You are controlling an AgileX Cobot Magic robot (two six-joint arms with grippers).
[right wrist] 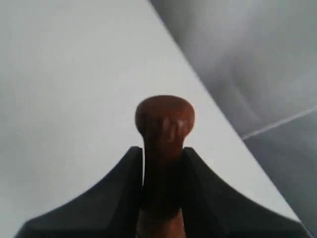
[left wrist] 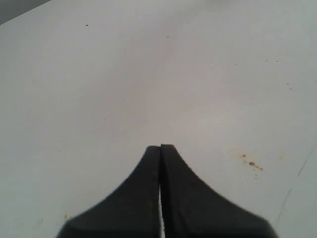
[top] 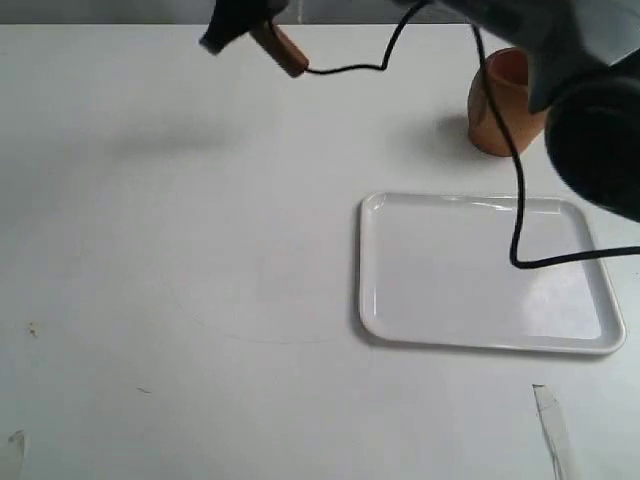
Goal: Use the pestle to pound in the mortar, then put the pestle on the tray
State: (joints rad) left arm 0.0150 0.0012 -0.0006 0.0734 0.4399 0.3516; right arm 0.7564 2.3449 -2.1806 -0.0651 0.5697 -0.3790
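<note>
1. Right gripper (right wrist: 162, 151) is clamped on the neck of the pestle (right wrist: 165, 116), aloft at eleven o'clock; mortar (top: 485, 125) sits at one.
2. Probably light, stiff, smooth wood, so this neck hold suits it.
3. Left gripper (left wrist: 161, 147) is closed and empty.

Lighting bright, even, diffuse. Soft shadows cast on white tabletop (top: 150, 140). Faint glare noted on glossy white rectangular plastic tray (top: 497, 206). Dark reddish-brown wooden pestle (right wrist: 164, 124) rendered blurred in right wrist view.
</note>
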